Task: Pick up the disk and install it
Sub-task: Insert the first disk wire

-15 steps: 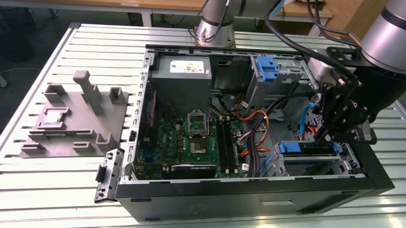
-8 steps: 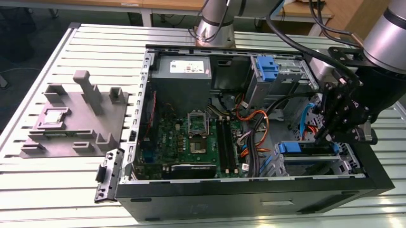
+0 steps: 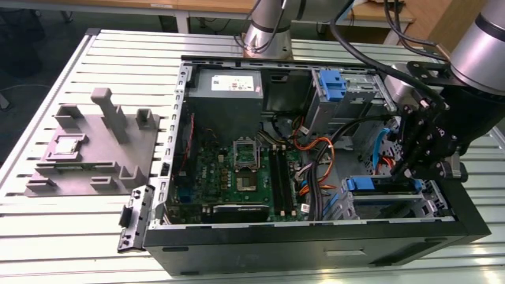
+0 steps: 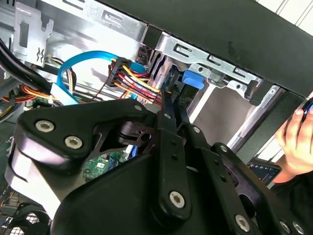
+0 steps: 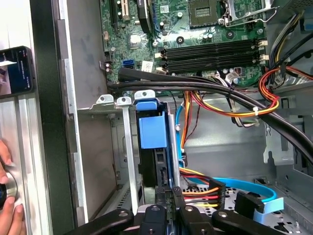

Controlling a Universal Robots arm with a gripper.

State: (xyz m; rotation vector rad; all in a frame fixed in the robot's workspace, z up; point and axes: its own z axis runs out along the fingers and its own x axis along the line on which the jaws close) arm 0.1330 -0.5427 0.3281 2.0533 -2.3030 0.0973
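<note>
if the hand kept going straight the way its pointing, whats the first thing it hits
Most likely the disk's blue carrier, seated upright in the drive bay of the computer case. In both wrist views the hand points along it, fingertips at its edge. Depth is unclear, so contact may already exist.

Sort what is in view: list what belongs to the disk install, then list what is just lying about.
Part of the job:
- the disk in its blue carrier, standing in the drive bay
- the gripper, at the disk's edge
- the drive bay in the computer case

Just lying about:
- grey fixture plate beside the case
- power supply
- phone and a person's hand
</note>
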